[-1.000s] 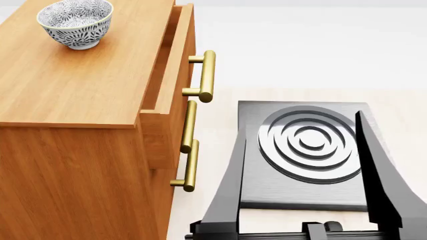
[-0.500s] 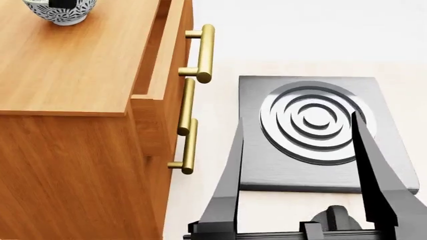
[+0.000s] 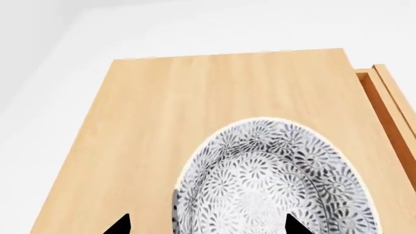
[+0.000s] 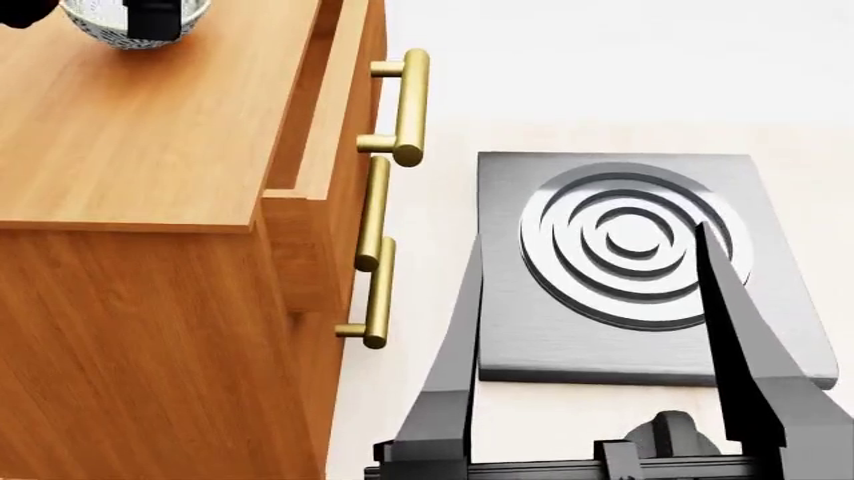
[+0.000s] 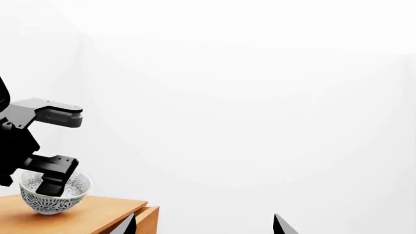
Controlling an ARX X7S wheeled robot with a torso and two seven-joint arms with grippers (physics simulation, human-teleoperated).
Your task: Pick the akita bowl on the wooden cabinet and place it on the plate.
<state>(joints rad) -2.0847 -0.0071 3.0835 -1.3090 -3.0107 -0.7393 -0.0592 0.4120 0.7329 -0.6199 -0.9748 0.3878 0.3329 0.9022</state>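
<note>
The akita bowl (image 4: 100,33), white with a dense dark leaf pattern, stands on top of the wooden cabinet (image 4: 147,150) at its far left end. My left gripper (image 3: 206,226) is open and straddles the bowl's (image 3: 273,180) rim, one fingertip inside it and the other outside over the wood. The right wrist view shows the left gripper's black finger (image 5: 52,178) dipping into the bowl (image 5: 55,195). My right gripper (image 4: 601,345) is open and empty, low in front of me over the stove. The plate is out of view.
A grey square stove (image 4: 641,265) with raised rings lies on the pale surface right of the cabinet. The cabinet's top drawer (image 4: 334,130) is pulled out a little, and brass bar handles (image 4: 411,105) stick out toward the stove.
The head view shifted over the last second, pushing the bowl toward its top edge. My left gripper has come down around the bowl's rim. The right gripper barely moved.
</note>
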